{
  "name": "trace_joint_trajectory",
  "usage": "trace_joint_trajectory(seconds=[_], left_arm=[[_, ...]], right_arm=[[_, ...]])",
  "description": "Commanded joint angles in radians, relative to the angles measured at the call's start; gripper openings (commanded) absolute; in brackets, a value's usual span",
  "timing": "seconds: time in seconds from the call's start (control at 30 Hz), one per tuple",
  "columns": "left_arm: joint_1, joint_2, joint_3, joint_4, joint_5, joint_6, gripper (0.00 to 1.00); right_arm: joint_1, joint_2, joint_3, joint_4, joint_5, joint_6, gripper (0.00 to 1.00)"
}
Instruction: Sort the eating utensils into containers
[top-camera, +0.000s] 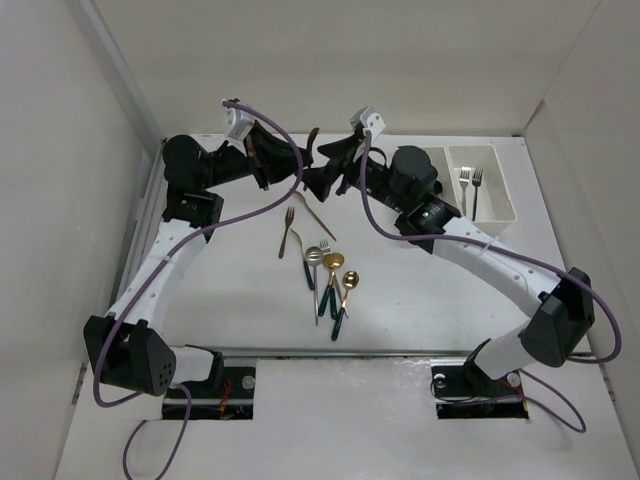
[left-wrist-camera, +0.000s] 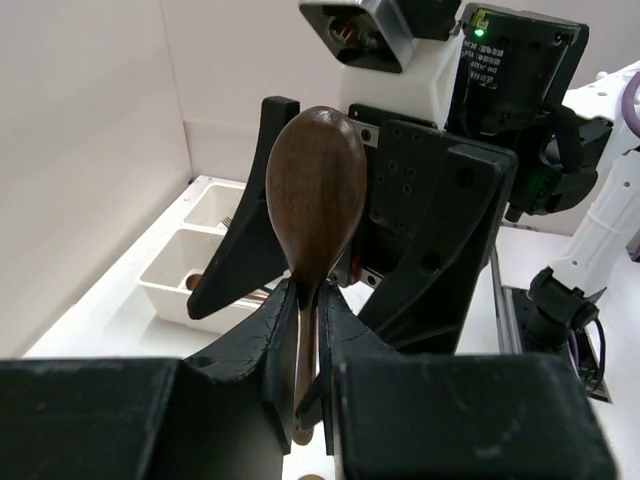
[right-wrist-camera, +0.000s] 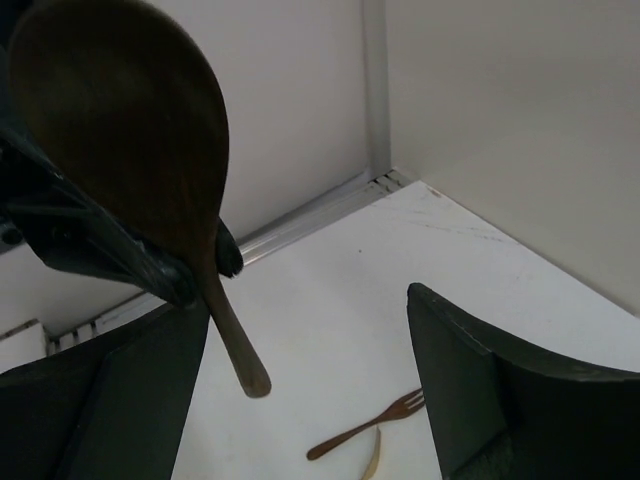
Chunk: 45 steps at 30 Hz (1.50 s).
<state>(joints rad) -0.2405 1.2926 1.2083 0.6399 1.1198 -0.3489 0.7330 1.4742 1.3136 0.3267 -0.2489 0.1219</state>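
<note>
My left gripper (left-wrist-camera: 310, 315) is shut on the handle of a wood-brown spoon (left-wrist-camera: 314, 185), held in the air with its bowl pointing up. In the top view the spoon (top-camera: 313, 140) sits between the two grippers at the back of the table. My right gripper (right-wrist-camera: 310, 400) is open and faces the spoon (right-wrist-camera: 130, 130), whose handle end hangs between the fingers near the left one. The white two-compartment containers (top-camera: 492, 215) stand back right, with two silver forks (top-camera: 470, 180) in the right bin. Several utensils (top-camera: 330, 275) lie mid-table.
On the table below the grippers lie a copper fork (right-wrist-camera: 365, 432) and a cream utensil (right-wrist-camera: 372, 458). White walls close in the left, back and right sides. Purple cables loop over both arms.
</note>
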Motion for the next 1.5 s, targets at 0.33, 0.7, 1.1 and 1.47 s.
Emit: trace_joint_trajectory(seconds=[0.33,0.7,1.1,1.47], left_arm=[[-0.003,-0.046,-0.003,-0.055,-0.036,-0.013,0.72],[-0.013,0.007,0.201,-0.792,-1.000,0.613,1.00],[-0.003,0.002,-0.018,-0.851,-1.002,0.462,1.00],[-0.023,0.180,-0.107,-0.887,-1.009,0.508,0.76]], right_arm=[[0.002,0.025,0.092,0.062,-0.003,0.053,0.00],[-0.429,0.205,0.347,-0.805,0.399,-0.036,0.00],[-0.554,0.481,0.397,-0.902,0.382,-0.080,0.00],[-0.563,0.514,0.401,-0.976,0.451,-0.042,0.56]])
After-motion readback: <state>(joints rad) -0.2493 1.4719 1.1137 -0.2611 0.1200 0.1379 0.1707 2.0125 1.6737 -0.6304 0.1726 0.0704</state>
